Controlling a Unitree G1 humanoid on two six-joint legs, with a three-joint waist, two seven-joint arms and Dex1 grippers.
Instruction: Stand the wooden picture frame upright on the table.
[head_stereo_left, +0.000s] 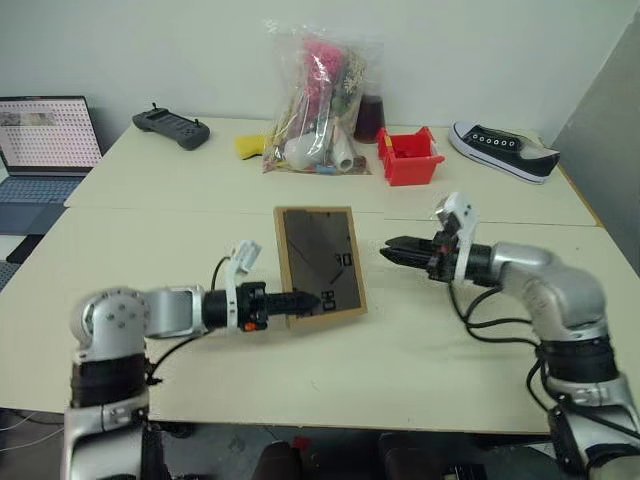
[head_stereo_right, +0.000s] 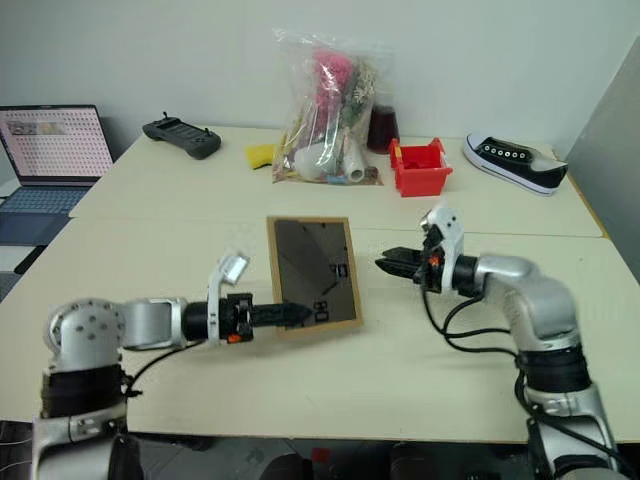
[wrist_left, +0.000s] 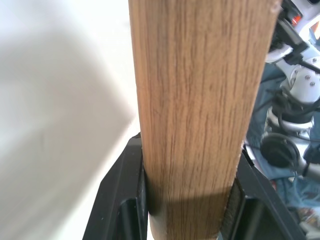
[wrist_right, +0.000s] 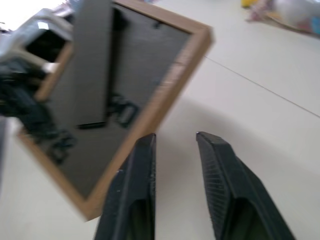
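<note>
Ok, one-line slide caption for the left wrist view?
Left gripper jaws clamp the light tan wooden picture frame's edge above the pale cream table.

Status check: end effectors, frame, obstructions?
Left end effector clamped on wooden picture frame, tilted up off the table. Right end effector open, clear of it. Nothing in the way.

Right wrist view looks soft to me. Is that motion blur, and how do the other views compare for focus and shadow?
Right wrist view: the frame is smeared, most along its far edge, while the tool's fingers stay fairly crisp. Left wrist view: the frame's wood grain is sharp, the table behind it is out of focus with a broad soft shadow. Left eye view: even light, sharp, only a faint shadow under the frame.
</note>
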